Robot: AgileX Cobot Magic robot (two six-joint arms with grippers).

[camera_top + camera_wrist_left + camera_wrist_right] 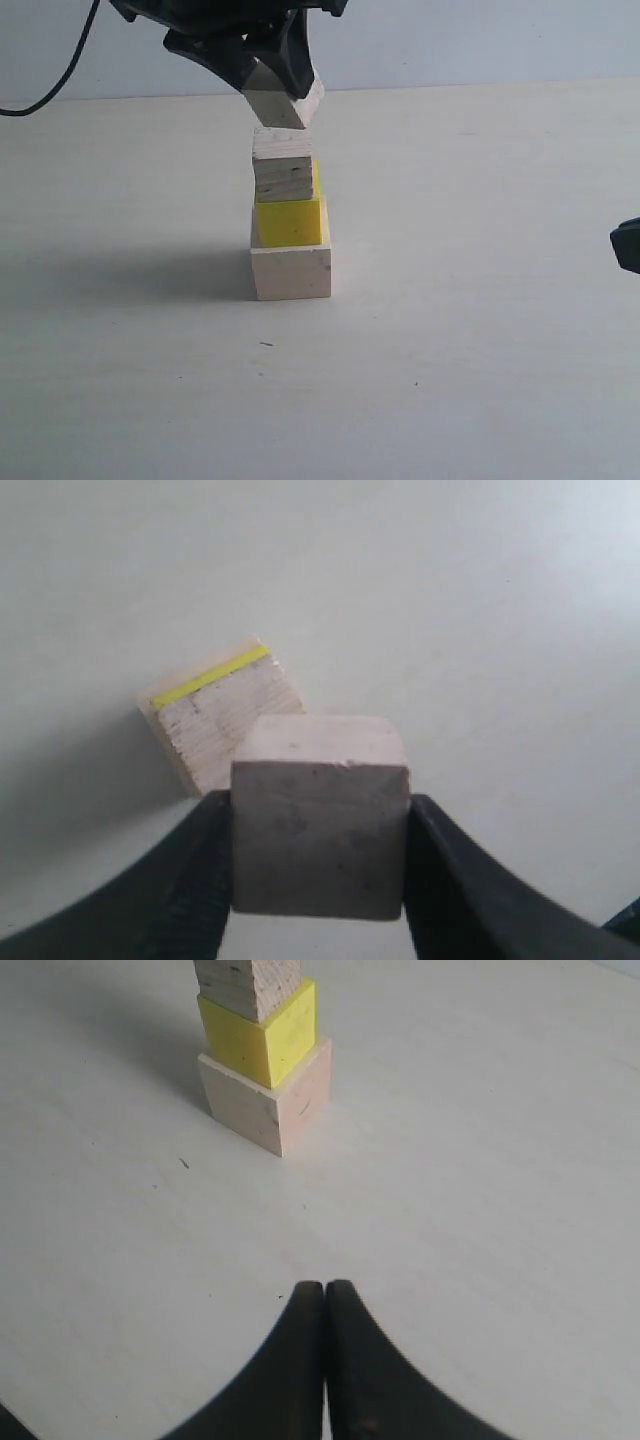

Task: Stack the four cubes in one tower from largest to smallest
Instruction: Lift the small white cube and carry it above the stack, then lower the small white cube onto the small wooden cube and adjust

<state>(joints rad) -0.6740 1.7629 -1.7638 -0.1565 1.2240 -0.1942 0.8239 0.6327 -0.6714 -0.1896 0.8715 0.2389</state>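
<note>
Tower [290, 230] could topple: your left pincer [320, 830] clamps the smallest cube [287, 108] tilted, off-centre above the grainy cube [283, 165].

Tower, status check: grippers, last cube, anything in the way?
Left gripper shut on small whitish cube, tilted over three-cube tower. Right gripper shut, empty, off aside. Nothing blocking.

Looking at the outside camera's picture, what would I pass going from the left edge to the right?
Black cable → stack of three cubes → right gripper. The left gripper, holding the small whitish cube, overlaps the stack.
</note>
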